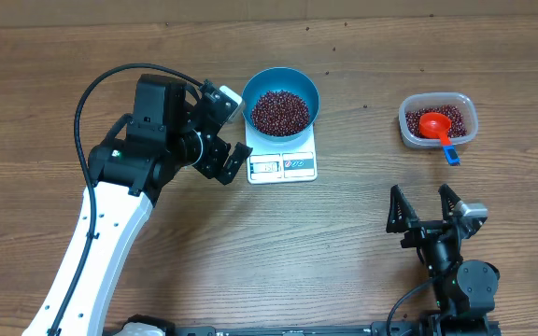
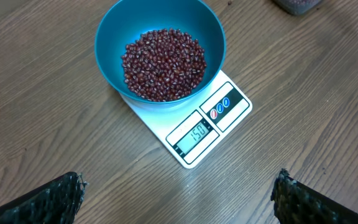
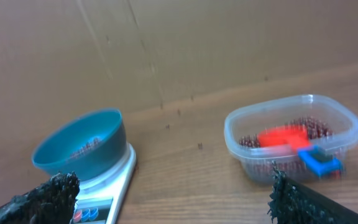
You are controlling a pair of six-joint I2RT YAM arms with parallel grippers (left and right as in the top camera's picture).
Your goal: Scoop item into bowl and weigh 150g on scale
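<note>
**As the Bowl Sits on the Scale, Both Grippers Stand Open**

Where the round, deep bright-blue bowl point(image 1: 282, 74) is located, it is seated on the rear part of the small flat white rectangular kitchen scale point(image 1: 306, 149). The display window point(image 2: 197, 132) and label panel are left uncovered. The small dark red-brown beans point(image 1: 281, 111) are heaped inside the bowl. In the left wrist view, "150" is read on the display.

The left gripper point(image 1: 234, 135) is positioned just beside the left edge of the scale. Its textured black fingers point(image 2: 42, 202) are spread wide and nothing is held between them. The right gripper point(image 1: 425, 205) is positioned well apart from the scale, near the front right of the table. Its fingers point(image 3: 309, 205) are likewise spread wide and empty.

A clear rounded-rectangular plastic tub point(image 1: 470, 110) is placed to the right of the scale. More beans and a red scoop point(image 1: 434, 124) with a blue handle are contained in it.

All items are supported on a brown wood-grain table point(image 1: 362, 215). The far edge is backed by a plain brown panel point(image 3: 166, 43).
</note>
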